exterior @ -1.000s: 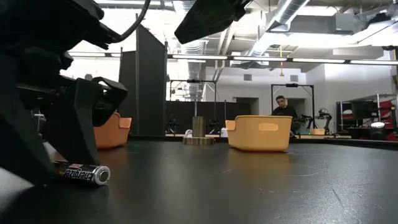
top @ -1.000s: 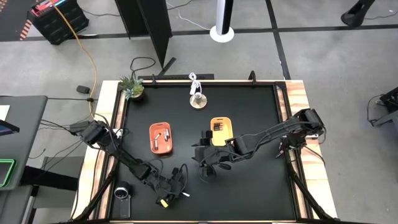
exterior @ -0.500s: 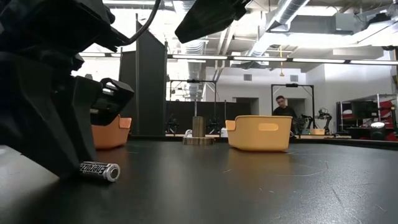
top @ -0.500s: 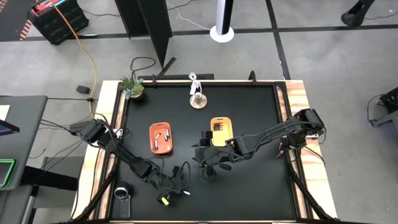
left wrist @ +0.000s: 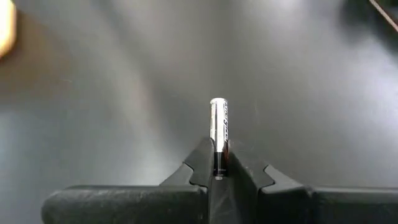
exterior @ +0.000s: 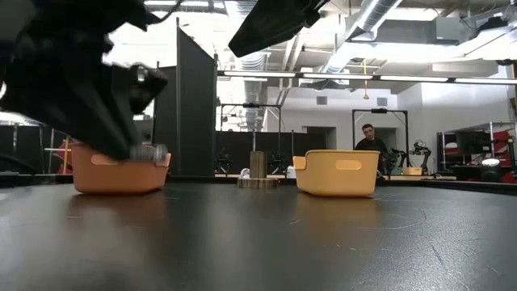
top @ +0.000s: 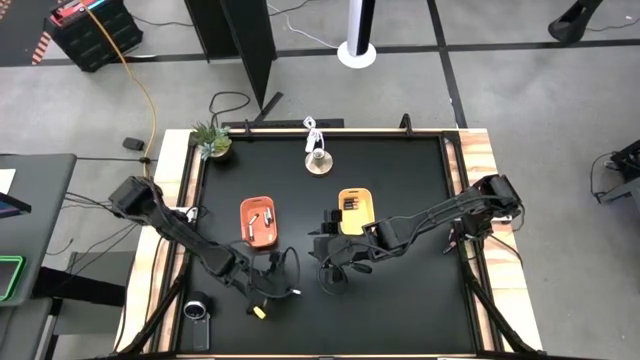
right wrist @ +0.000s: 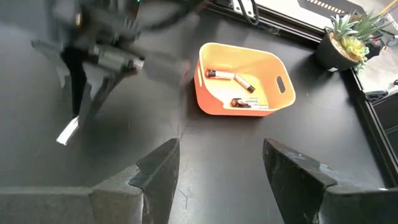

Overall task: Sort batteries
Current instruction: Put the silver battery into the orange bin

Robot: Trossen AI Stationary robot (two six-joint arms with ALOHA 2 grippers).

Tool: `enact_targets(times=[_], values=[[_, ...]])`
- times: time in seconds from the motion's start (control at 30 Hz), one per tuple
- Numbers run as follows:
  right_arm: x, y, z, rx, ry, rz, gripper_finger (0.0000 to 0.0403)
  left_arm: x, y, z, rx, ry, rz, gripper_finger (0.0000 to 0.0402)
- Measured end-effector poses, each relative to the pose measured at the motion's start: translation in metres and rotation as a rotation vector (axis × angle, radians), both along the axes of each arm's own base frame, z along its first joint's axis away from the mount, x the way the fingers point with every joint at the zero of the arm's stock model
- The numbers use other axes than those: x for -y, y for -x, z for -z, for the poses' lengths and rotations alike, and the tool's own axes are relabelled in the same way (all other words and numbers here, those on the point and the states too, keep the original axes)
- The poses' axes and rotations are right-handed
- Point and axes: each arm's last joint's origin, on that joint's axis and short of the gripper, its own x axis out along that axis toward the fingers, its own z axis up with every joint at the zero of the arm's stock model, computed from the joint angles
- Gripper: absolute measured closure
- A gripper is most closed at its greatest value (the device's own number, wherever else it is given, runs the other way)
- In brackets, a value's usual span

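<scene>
Gripping a silver-and-black battery (left wrist: 218, 134) between its closed fingers, the left end effector (top: 268, 288) sits over the near-left part of the black desk (top: 410, 190), just in front of the orange tray (top: 260, 222); left wrist view shows the cell pinched at its lower end, sticking straight out past the fingertips (left wrist: 200, 163), clear of the desk surface. Low view: same end effector (exterior: 129, 121) lifted off the desk, blurred, silver end of the cell poking out in front of the orange tray (exterior: 119, 172). Orange tray holds three batteries (right wrist: 235, 87), lying loose on its floor, seen in the right wrist view; high view shows light-coloured cells in it too. Small potted plant (top: 211, 141) at far-left corner of the desk, small round metal stand (top: 318, 160) at far middle. Yellow tray (top: 355, 209) right of the orange one, near desk centre, dark cells (top: 351, 203) in its far end. Right end effector (top: 335, 262) sits just in front of and left of the yellow tray, near desk middle, fingers (right wrist: 155, 171) spread wide apart, nothing between them. Right arm runs back to its base at the right desk edge. Low view: yellow tray (exterior: 338, 172) mid-distance, a person (exterior: 368, 141) in the room far behind.
</scene>
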Motion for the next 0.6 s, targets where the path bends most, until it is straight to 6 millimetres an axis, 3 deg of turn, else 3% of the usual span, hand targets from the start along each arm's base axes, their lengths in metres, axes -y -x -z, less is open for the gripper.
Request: enact_targets(times=[0.43,0.6], values=[[0.000,0.000,0.000,0.000,-0.002,0.003,0.0155,-0.045,0.046,-0.062,0.015,-0.142,-0.326,0.0380],[0.000,0.000,0.000,0.000,-0.002,0.003,0.0155,-0.078,0.064,-0.063,-0.060,-0.159,-0.523,0.0380]])
